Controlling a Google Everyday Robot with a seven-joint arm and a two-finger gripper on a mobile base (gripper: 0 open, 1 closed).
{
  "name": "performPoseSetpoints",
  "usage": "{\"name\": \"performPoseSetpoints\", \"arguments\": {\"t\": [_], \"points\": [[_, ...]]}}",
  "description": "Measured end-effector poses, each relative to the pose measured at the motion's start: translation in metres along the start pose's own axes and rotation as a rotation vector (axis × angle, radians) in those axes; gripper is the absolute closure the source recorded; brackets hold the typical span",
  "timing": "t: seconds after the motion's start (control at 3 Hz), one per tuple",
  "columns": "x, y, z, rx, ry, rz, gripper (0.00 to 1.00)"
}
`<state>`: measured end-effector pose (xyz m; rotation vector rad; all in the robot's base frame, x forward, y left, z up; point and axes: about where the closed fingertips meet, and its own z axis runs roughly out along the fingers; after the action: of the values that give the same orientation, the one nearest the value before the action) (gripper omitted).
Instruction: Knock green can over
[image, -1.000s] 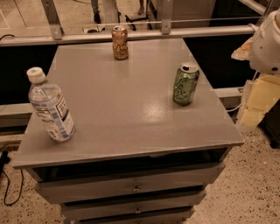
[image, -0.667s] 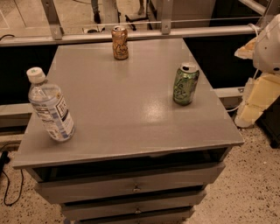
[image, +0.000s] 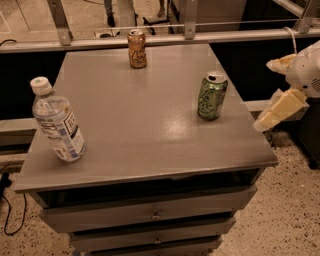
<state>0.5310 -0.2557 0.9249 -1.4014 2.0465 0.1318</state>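
The green can (image: 212, 96) stands upright on the right part of the grey table top (image: 135, 125), with its silver top and pull-tab showing. My gripper (image: 279, 109) is a pale cream piece at the right edge of the view. It hangs beyond the table's right edge, apart from the can, to the can's right and at about its height. The arm's white body (image: 307, 72) sits above the gripper.
An orange-gold can (image: 136, 48) stands upright at the table's far edge. A clear water bottle (image: 57, 122) with a white cap stands near the left front. Drawers (image: 150, 212) lie below the top. A metal rail (image: 165, 35) runs behind the table, and speckled floor (image: 290, 215) lies to the right.
My gripper has moved a little left and down, closer to the table's right edge and the green can. The cans and the bottle have not moved.
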Motion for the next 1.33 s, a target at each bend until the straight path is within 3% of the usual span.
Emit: {"name": "performPoseSetpoints", "arguments": {"t": [0.67,1.33], "points": [[-0.021,-0.011,0.065,-0.042,-0.339,0.104,0.00],[-0.082,0.021,0.098,-0.129,-0.590,0.143,0.00]]}}
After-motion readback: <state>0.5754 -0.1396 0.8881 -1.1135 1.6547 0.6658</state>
